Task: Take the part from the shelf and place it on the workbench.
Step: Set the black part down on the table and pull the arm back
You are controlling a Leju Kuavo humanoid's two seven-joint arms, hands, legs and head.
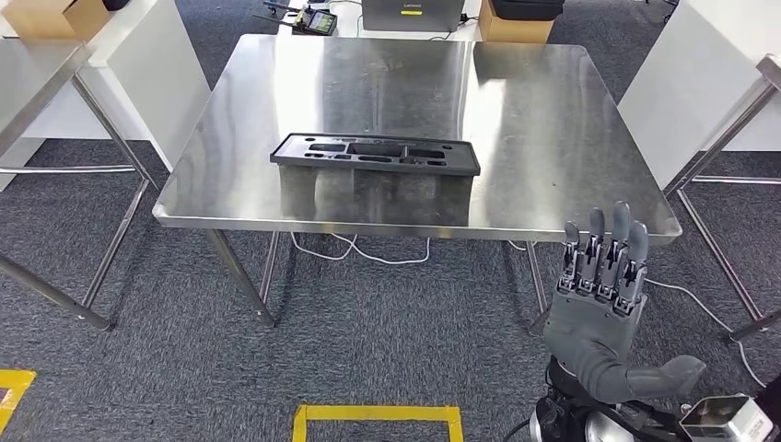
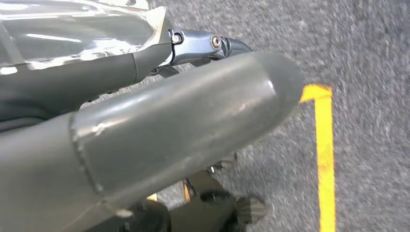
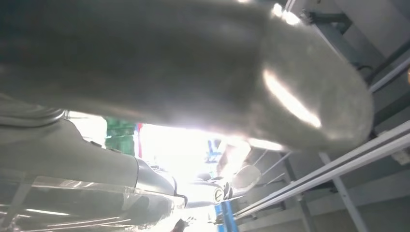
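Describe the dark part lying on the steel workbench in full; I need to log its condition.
The part is a long, flat, dark grey tray-like moulding, apparently plastic, with a raised rim and several recessed slots and cut-outs along its top. It lies flat, lengthwise across the workbench near the front edge, left of centre, mirrored in the steel. Only the workbench touches it; no damage is visible.

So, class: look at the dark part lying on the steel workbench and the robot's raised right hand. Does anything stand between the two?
Nothing visible does. The dark part lies flat on the workbench near its front edge. The right hand is raised in front of the bench, off its front right corner, holding nothing, fingers extended; bare steel and open air lie between them.
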